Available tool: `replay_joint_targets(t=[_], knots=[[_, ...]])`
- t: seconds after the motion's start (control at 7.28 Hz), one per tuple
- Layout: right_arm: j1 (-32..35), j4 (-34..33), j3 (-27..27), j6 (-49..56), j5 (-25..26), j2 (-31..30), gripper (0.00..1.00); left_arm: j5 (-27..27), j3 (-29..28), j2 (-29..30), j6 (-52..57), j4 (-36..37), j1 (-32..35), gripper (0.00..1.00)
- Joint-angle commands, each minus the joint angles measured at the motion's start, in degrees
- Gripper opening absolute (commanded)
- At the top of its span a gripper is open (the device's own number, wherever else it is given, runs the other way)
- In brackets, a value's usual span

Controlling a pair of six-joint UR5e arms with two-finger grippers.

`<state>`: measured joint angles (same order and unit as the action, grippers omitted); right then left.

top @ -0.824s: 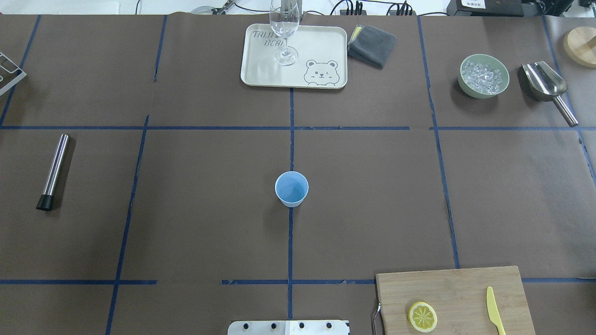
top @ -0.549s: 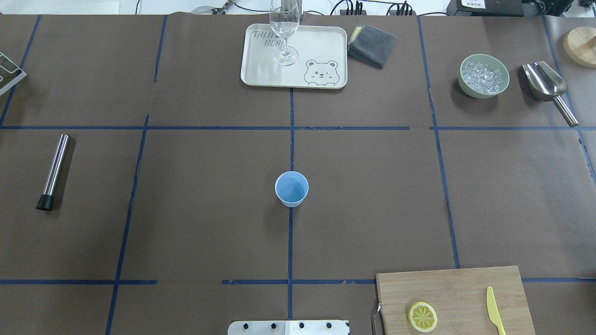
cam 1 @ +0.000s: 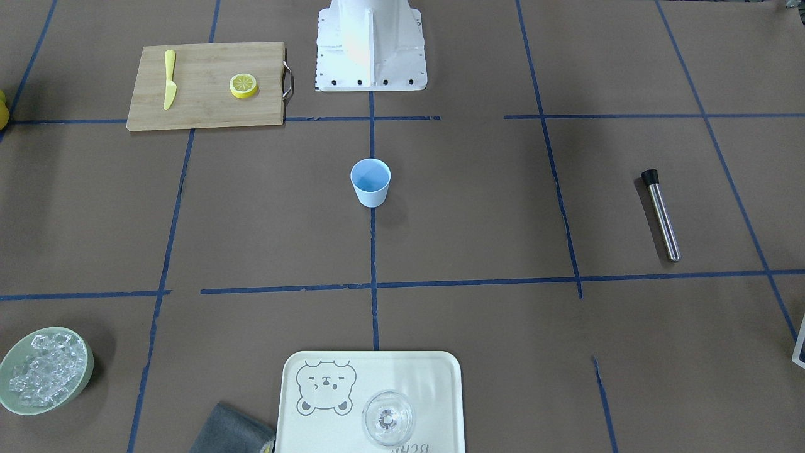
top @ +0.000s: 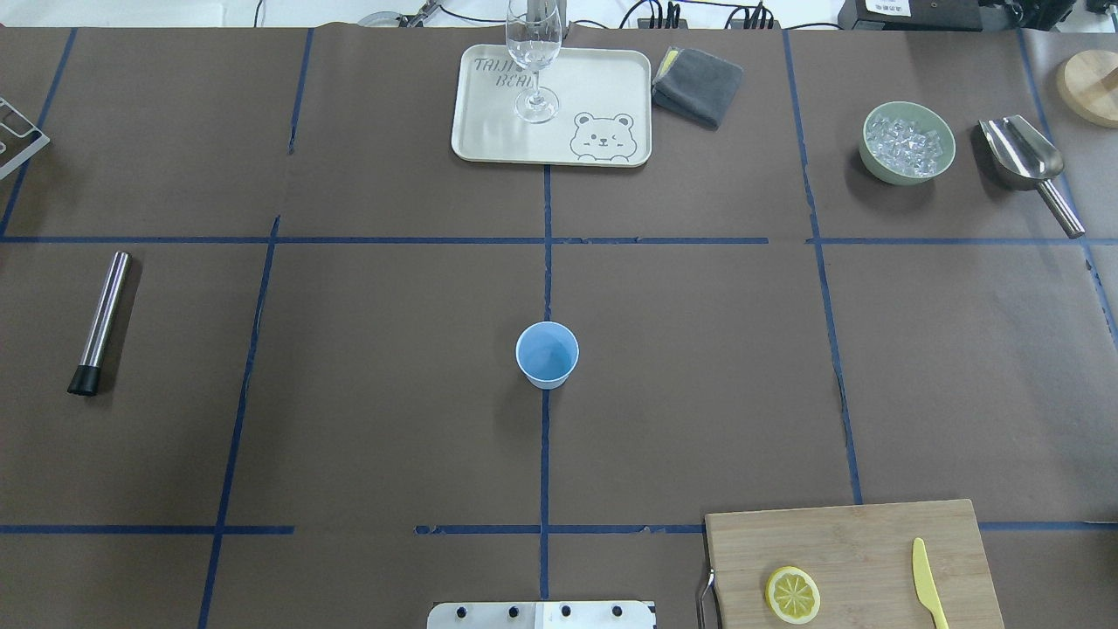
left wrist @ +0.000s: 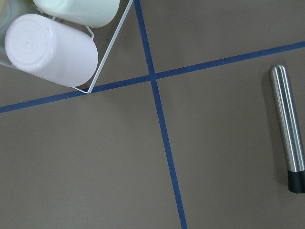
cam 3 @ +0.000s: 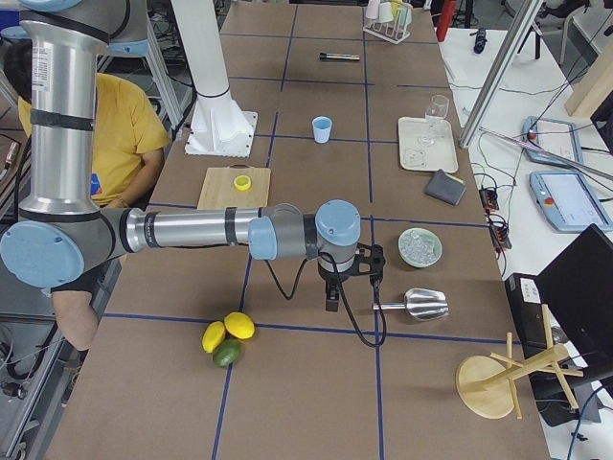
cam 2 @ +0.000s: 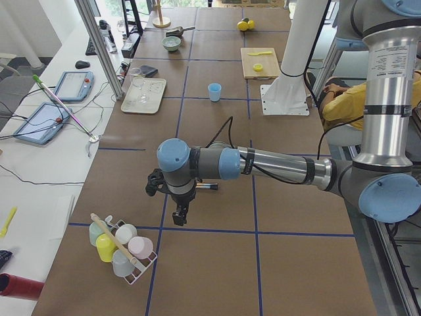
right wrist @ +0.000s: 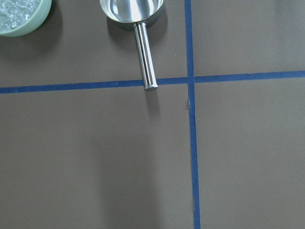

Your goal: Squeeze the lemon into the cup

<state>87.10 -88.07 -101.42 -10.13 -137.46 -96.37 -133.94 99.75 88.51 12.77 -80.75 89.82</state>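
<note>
Left arm (cam 2: 279, 166), right arm (cam 3: 182, 228): silver tubes, grey joints, light-blue round caps, black cable at wrist. White pedestal base (cam 1: 370, 44) at 12 o'clock, black bolts.

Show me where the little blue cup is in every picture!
Front-facing: cup in the middle, on a blue tape line.
Overhead: cup in the middle, on that line.
Left side: cup far up, near the middle.
Right side: cup far up, near the middle.
Left wrist: not in it.
Right wrist: not in it.
Landmark: the wooden cutting board, in all four room views.
</note>
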Motion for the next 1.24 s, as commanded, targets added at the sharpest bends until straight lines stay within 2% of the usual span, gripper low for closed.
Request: replay_joint_targets(t=[0.0, 0.69, 0.82, 1.1], knots=[[0.0, 0.0, 0.0, 0.0, 0.0, 0.2, 1.0, 0.3, -0.1, 0.2, 0.0, 0.0, -0.1, 1.0], [-0.2, 0.1, -0.3, 0.0, -0.7, -0.4, 1.0, -0.1, 0.3, 0.9, -0.4, -0.3, -0.1, 1.0], [-1.8, 0.2, -1.1, 0.0, -0.8, -0.4, 1.0, -0.1, 1.0, 0.8, -0.4, -0.6, -0.1, 1.0], [-6.7, 4.8, -4.7, -0.7, -4.6, -3.0, 1.0, -0.1, 0.7, 0.8, -0.2, -0.7, -0.1, 1.0]])
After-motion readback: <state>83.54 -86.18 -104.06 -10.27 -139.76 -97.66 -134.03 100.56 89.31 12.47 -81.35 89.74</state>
